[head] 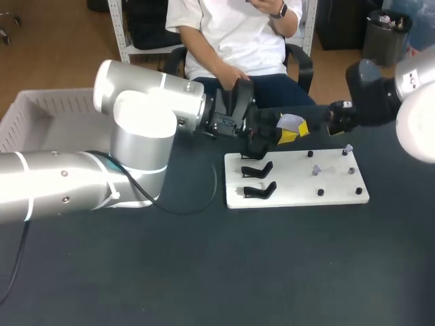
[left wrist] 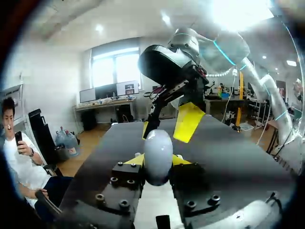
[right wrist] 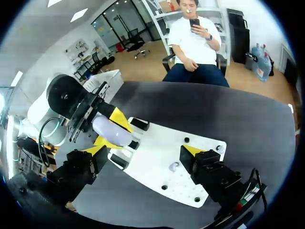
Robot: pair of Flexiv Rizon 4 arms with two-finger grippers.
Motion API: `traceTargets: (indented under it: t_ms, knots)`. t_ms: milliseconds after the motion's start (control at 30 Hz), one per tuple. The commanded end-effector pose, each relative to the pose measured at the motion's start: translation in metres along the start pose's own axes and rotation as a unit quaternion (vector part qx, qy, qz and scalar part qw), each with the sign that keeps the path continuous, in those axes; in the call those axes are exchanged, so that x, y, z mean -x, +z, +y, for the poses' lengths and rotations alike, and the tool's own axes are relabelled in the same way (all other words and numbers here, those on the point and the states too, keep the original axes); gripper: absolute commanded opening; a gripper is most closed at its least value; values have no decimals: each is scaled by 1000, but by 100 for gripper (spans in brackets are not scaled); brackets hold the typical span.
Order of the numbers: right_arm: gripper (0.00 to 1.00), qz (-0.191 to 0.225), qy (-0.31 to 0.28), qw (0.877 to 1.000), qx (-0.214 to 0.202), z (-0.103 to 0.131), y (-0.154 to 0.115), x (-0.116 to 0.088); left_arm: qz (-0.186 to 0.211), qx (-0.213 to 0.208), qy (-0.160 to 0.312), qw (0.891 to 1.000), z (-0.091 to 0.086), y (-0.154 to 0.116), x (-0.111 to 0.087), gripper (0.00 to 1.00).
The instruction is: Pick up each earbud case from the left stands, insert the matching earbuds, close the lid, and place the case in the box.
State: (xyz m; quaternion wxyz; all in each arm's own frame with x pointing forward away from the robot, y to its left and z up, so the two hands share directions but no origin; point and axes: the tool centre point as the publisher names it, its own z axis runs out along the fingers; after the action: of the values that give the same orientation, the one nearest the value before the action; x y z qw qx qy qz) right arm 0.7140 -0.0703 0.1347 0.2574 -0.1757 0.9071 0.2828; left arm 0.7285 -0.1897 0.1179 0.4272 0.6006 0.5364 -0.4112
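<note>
- The box point(head: 34, 102) sits at the far left of the table. No case shows in the part of it that the arm leaves uncovered (the rest is hidden).
- The left gripper point(left wrist: 157, 161) hangs above the far edge of the white board point(head: 292, 198), its yellow tips pinching the pale, egg-shaped case point(right wrist: 113, 132) from both sides. The case is up in the air, off its stand.
- I cannot tell whether its lid is open or closed.
- The three black stands point(head: 258, 170) on the board's left half look bare in the head view.
- Two small pale earbuds point(head: 316, 170) sit on pegs on the board's right half, so none appear loaded yet.
- The right gripper point(left wrist: 166, 125) faces the case from just beyond it, jaws spread wide and holding nothing.
- My judgement: the pick-up of this case is done. Left to do are fetching the earbuds, seating them, shutting the lid, and carrying the case to the box.
</note>
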Motion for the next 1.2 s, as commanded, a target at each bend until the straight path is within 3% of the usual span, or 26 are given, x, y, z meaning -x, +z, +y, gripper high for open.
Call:
traceTargets:
  t_ms: [33, 433, 600, 767, 900, 1133, 1200]
  knots:
    - [100, 1, 0, 1000, -1, -1, 1, 2, -6, -3, 1, 1000, -1, -1, -1, 0]
    - [100, -11, -4, 1000, -13, -4, -6, 12, -22, -9, 1, 1000, -11, -6, 1, 0]
    - [100, -15, -7, 1000, -22, -5, -13, 12, -51, -10, -8, 999, -14, -11, 1, 0]
    - [100, -2, -10, 999, -53, -10, -26, 8, -84, 10, -11, 996, -11, -24, 8, 0]
    - [100, 18, -17, 996, -88, -17, -35, 1, -115, 52, -19, 992, -11, -40, 16, 0]
    - [100, 60, -35, 987, -146, -27, -41, -22, -111, 69, -13, 991, -20, -46, 22, 0]
    - [100, 70, -38, 983, -164, -45, -46, -26, -111, 67, -11, 991, -22, -47, 23, 0]
